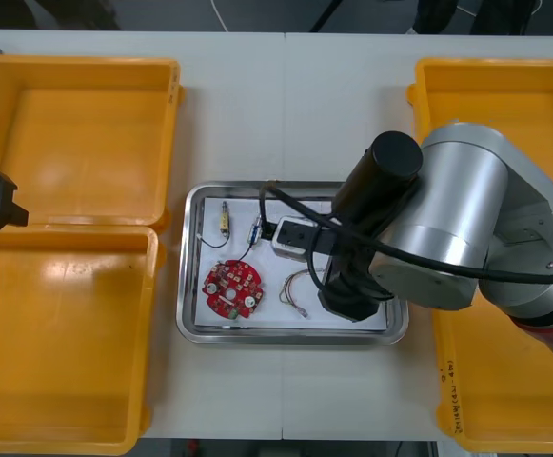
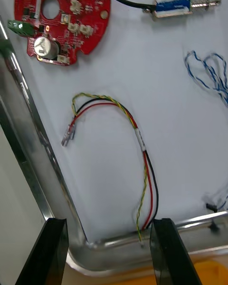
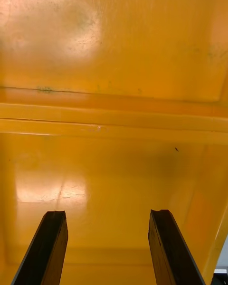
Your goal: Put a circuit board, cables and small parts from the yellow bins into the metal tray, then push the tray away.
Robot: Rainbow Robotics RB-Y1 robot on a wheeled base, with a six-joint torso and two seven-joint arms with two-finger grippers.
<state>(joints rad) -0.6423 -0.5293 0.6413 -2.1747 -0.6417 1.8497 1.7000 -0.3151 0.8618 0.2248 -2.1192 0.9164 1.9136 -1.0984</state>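
The metal tray [image 1: 192, 276], white inside, lies mid-table. It holds a round red circuit board [image 1: 232, 288], a red and yellow cable [image 1: 295, 288] and a small metal part [image 1: 224, 219] on a black cable. My right arm [image 1: 447, 228] reaches over the tray's right half. My right gripper [image 2: 108, 247] hangs open above the tray's corner rim [image 2: 28, 137], with nothing between its fingers. The red and yellow cable [image 2: 142, 147] ends close to one finger [image 2: 168, 251]. Beyond lie the circuit board [image 2: 61, 14], a small metal part [image 2: 173, 4] and a blue and white cable [image 2: 209, 73]. My left gripper [image 3: 107, 247] is open over the left bins.
Two yellow bins [image 1: 173, 143] [image 1: 152, 333] stand left of the tray and look bare inside. Two more [image 1: 424, 105] [image 1: 443, 381] stand at the right, partly under my right arm. A bin wall [image 3: 114, 118] runs beyond my left fingers.
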